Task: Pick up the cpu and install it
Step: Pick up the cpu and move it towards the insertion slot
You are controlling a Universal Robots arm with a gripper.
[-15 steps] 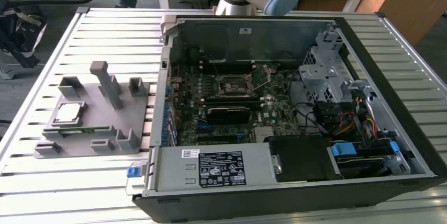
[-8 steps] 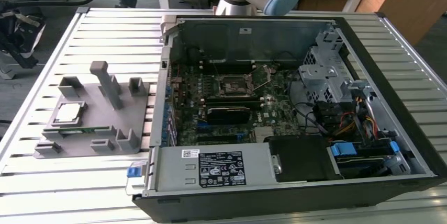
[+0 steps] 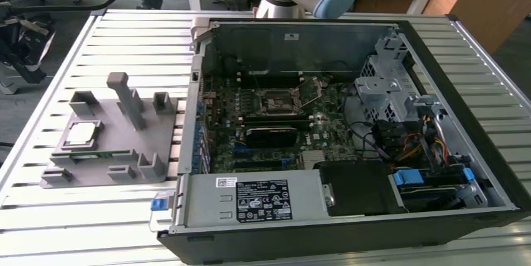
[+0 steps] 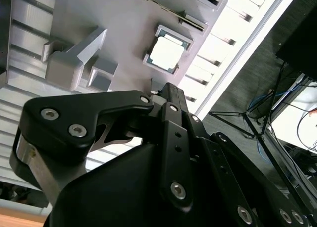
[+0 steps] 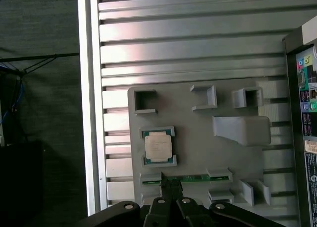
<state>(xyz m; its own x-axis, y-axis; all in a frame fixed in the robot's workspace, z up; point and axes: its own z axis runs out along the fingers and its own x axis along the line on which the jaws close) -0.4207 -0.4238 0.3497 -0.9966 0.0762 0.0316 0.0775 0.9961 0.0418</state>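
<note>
Hovering near fixture: black hand (image 5: 171, 184) clenched, empty | silver-grey square cpu (image 5: 158, 147) seated in grey plastic fixture (image 5: 198, 155) | on slatted metal counter (image 5: 198, 39)

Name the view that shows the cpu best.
The first wrist view: the cpu lies face-on in a grey holder. The second wrist view shows the cpu slanted and glare-washed; the exterior view, small, at that view's left.

Slatted table (image 3: 141, 36): grey fixture (image 3: 158, 138), computer case (image 3: 332, 238)

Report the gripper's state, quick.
Gripper: closed, holding nothing. The cpu lies in its pocket on the grey holder tray.
</note>
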